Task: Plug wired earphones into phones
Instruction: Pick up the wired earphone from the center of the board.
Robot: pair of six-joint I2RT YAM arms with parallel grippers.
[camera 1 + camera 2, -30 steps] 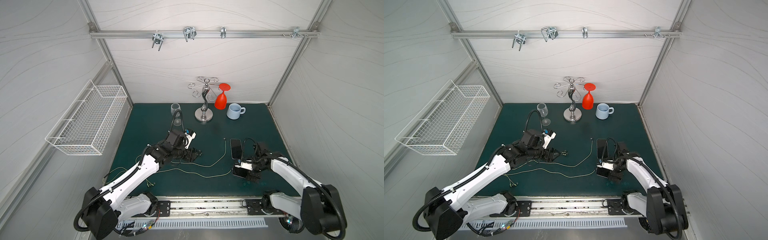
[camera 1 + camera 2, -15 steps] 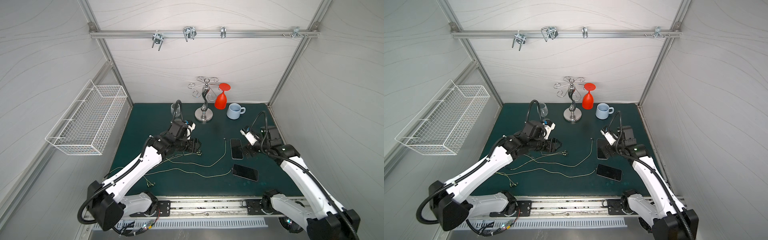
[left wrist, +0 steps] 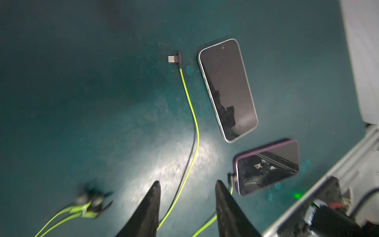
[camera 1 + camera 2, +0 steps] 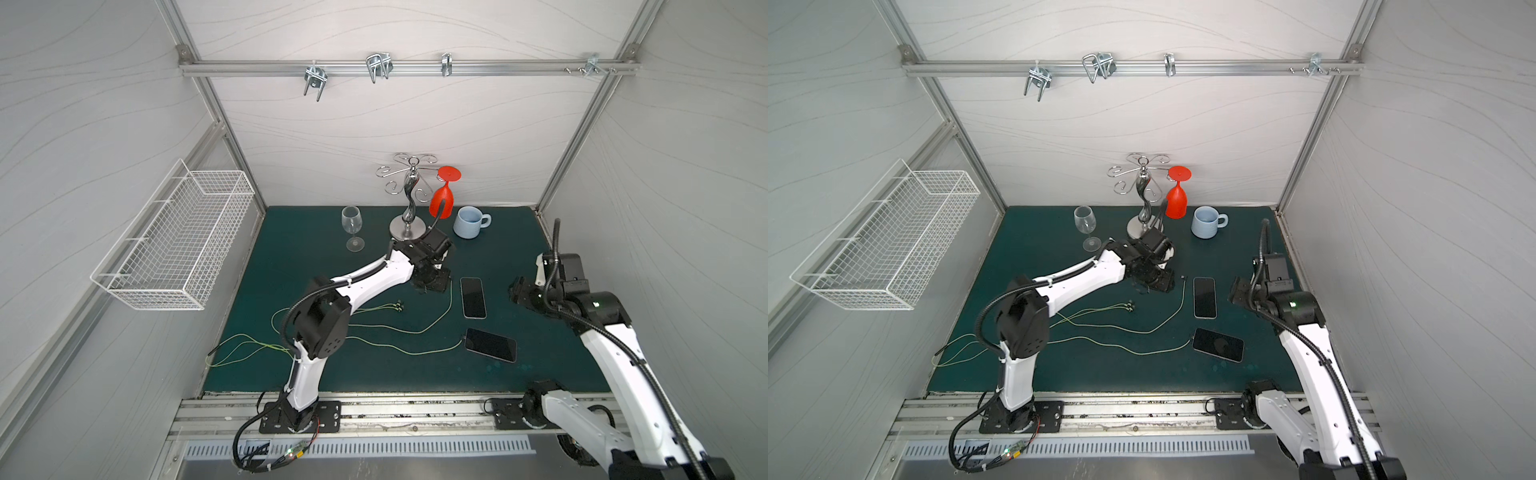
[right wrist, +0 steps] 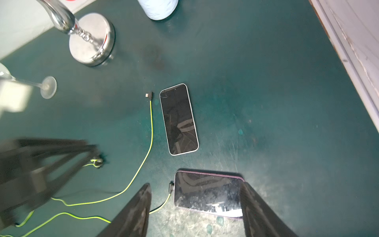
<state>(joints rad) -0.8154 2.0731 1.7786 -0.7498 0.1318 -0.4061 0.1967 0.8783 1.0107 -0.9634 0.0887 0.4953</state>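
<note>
Two phones lie on the green mat: a silver-edged phone (image 4: 473, 297) (image 4: 1204, 297) and a purple-edged phone (image 4: 491, 345) (image 4: 1218, 345). One yellow-green earphone cable (image 4: 409, 353) ends in a plug (image 5: 171, 186) sitting in the purple phone (image 5: 207, 195). The other cable's plug (image 3: 176, 59) (image 4: 1182, 277) lies loose beside the silver phone (image 3: 227, 90). My left gripper (image 4: 432, 284) (image 3: 187, 183) hovers open just left of that plug, holding nothing. My right gripper (image 4: 517, 291) (image 5: 195, 184) hangs open above the mat, right of the phones. Earbuds (image 4: 399, 306) rest mid-mat.
At the back stand a clear wine glass (image 4: 352, 228), a silver hanger stand (image 4: 409, 199) with a red glass (image 4: 442, 199) hanging on it, and a blue mug (image 4: 469, 222). A white wire basket (image 4: 174, 237) hangs on the left wall. Loose cable loops (image 4: 245, 349) lie front left.
My right gripper left the purple phone, rose and drew back to the right. The left gripper travelled right across the mat to the loose plug by the silver phone.
</note>
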